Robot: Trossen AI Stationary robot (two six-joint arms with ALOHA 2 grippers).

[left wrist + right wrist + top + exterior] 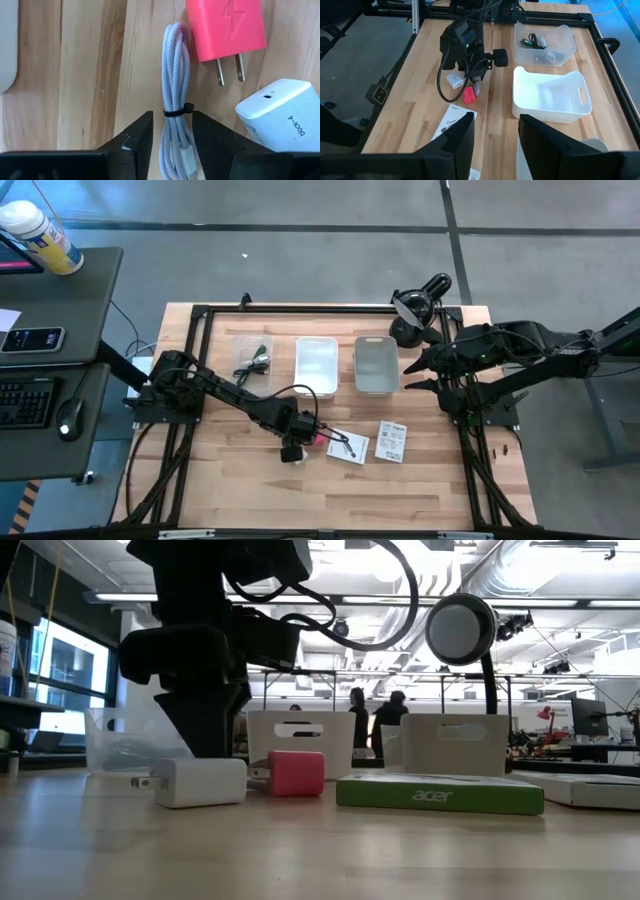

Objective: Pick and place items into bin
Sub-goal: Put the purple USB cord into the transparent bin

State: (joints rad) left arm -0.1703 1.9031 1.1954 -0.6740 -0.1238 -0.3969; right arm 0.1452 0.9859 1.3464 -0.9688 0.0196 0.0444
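Observation:
A coiled pale grey braided cable (175,85), bound by a black tie, lies flat on the wood. My left gripper (172,120) is open above it, one finger on either side of the coil; it sits mid-table (295,445). A pink plug charger (227,27) and a white charger (280,115) lie next to the cable, both also in the low view: the pink plug charger (295,773), the white charger (200,783). Two white printed packets (348,445) (392,440) lie to the right. My right gripper (495,125) waits open at the table's right side (418,372).
Three bins stand along the far side: a clear bin (252,360) holding a black cable, a white bin (316,365) and a grey bin (377,363). A round black lamp (420,305) stands at the far right corner. A green-edged flat packet (440,793) lies near the chargers. People stand in the room behind.

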